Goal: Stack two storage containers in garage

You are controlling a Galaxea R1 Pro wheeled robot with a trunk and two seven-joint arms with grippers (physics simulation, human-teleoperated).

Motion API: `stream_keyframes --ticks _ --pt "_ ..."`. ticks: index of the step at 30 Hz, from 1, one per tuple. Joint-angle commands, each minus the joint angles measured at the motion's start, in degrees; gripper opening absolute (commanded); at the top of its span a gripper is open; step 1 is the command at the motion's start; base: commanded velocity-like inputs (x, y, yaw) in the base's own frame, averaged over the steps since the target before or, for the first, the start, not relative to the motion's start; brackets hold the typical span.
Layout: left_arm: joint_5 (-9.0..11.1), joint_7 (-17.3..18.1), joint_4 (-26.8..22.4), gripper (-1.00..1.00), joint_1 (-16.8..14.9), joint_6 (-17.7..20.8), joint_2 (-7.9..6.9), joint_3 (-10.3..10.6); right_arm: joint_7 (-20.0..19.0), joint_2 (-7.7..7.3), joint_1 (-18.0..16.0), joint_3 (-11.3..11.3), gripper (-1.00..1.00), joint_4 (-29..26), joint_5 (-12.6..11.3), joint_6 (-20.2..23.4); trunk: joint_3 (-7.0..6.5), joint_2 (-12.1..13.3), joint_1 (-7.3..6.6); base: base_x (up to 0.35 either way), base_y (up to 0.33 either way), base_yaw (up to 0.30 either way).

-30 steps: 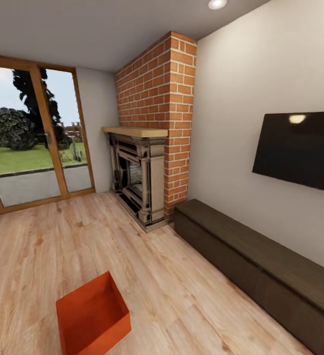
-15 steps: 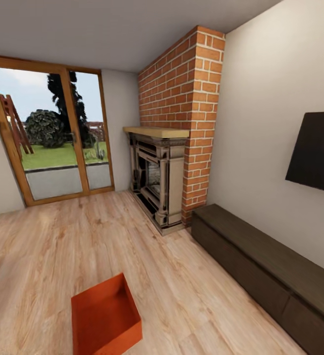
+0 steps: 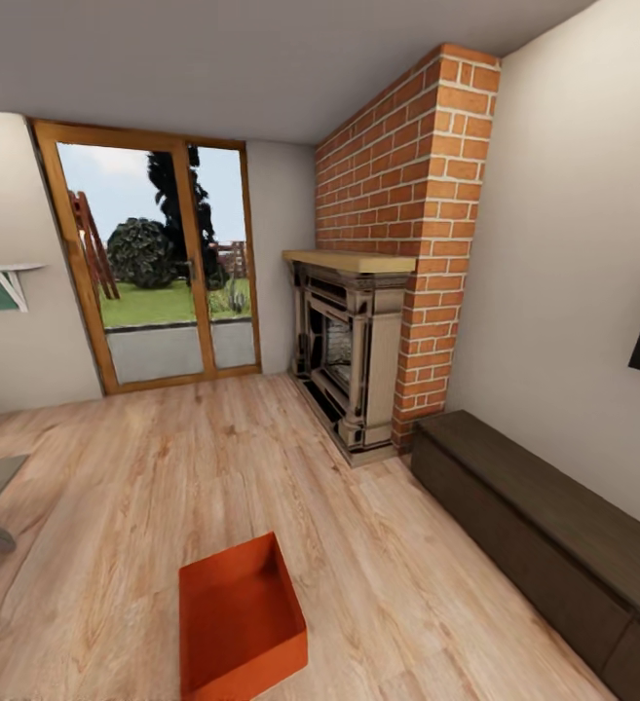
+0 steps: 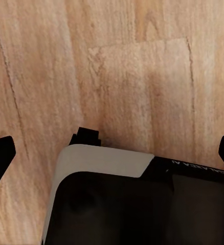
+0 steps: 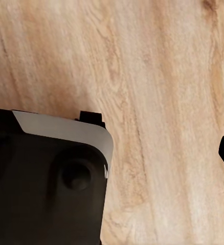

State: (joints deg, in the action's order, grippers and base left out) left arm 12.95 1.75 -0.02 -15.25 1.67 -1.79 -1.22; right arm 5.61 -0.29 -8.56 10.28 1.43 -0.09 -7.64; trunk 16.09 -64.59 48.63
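Light wood-plank floor [image 3: 164, 467] of the living room held one orange-red storage container [image 3: 240, 619] near the brick fireplace [image 3: 368, 321]. Both grippers were open.

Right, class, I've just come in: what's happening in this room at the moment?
Nothing is being handled yet. One orange bin sits empty on the wood floor of a living room, nearer the camera than the brick fireplace and the glass doors. A dark low cabinet runs along the right wall. Both wrist cameras look down at bare planks, and the fingertips at their edges sit wide apart, holding nothing.
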Motion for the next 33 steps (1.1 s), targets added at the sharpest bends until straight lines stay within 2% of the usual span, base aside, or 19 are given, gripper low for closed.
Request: stream_keyframes --ticks 1,11,24,33 --pt "0.4 0.2 0.0 1.00 0.0 0.2 0.02 -0.1 0.2 0.00 -0.1 0.4 1.00 0.2 0.0 -0.3 0.07 0.0 0.00 0.000 0.000 0.112" --pt "0.4 0.2 0.0 1.00 0.0 0.2 0.26 -0.1 0.2 -0.06 -0.1 0.4 1.00 0.2 0.0 -0.3 0.07 0.0 0.00 0.039 0.000 0.019" --pt "0.4 0.2 0.0 1.00 0.0 0.2 0.05 -0.1 0.2 0.02 -0.1 0.4 1.00 0.2 0.1 -0.3 0.07 0.0 0.00 0.301 0.000 0.003" --pt "0.4 0.2 0.0 1.00 0.0 0.2 0.04 -0.1 0.2 -0.03 -0.1 0.4 1.00 0.2 0.1 -0.2 0.07 0.0 0.00 0.317 0.000 0.217"
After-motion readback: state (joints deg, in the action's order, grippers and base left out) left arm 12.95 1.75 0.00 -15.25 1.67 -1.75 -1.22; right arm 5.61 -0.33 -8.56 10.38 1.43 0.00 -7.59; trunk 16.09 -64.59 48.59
